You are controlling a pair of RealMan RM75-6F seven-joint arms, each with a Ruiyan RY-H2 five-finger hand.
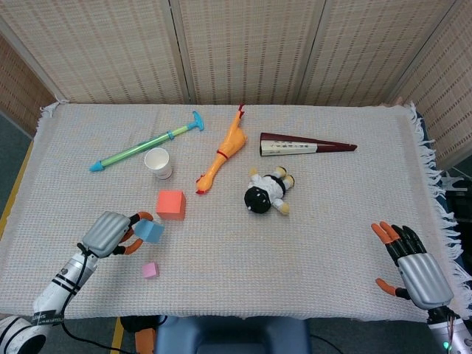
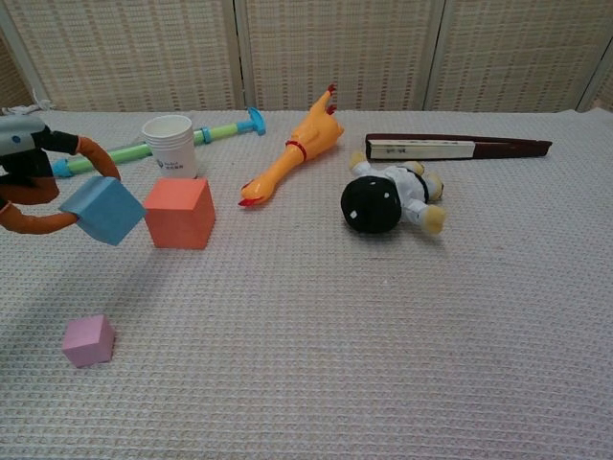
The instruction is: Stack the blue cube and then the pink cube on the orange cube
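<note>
My left hand (image 1: 110,233) (image 2: 29,177) holds the blue cube (image 1: 150,231) (image 2: 102,209) tilted in the air, just left of the orange cube (image 1: 170,204) (image 2: 178,213), which sits on the cloth. The small pink cube (image 1: 150,270) (image 2: 89,340) lies on the cloth below the held cube, near the front edge. My right hand (image 1: 413,264) hovers open near the front right corner, holding nothing; only the head view shows it.
Behind the orange cube stand a white paper cup (image 1: 158,163) (image 2: 170,146) and a green-blue water squirter (image 1: 144,148). A rubber chicken (image 1: 223,151) (image 2: 297,147), a black-and-white plush doll (image 1: 267,191) (image 2: 389,198) and a folded fan (image 1: 305,146) (image 2: 453,147) lie mid-table.
</note>
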